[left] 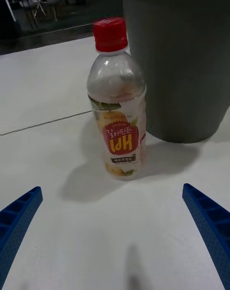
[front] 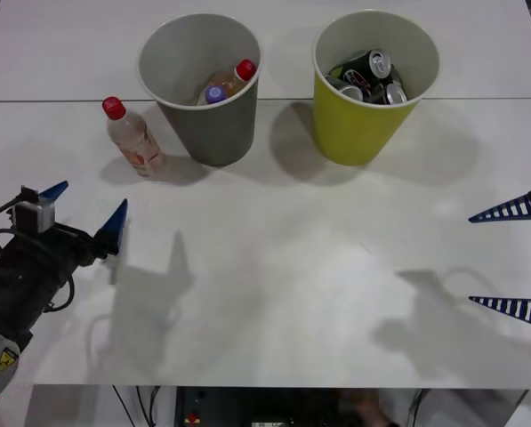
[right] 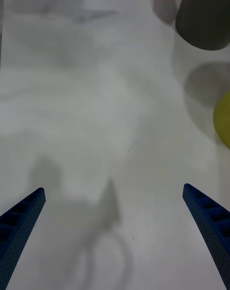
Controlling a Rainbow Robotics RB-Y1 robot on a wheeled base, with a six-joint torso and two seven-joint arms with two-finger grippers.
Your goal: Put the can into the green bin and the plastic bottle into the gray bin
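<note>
The plastic bottle (left: 117,103) is seen upright, straight ahead of the spread-fingered left gripper (front: 85,212); the right gripper (front: 514,258) is parked wide, farther off.

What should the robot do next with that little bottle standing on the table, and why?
Probably move the left claw forward around the small clear plastic bottle with the red cap. It stands upright beside the large gray plastic bin, centred between the open blue fingers and not yet gripped. The right claw waits open.
</note>
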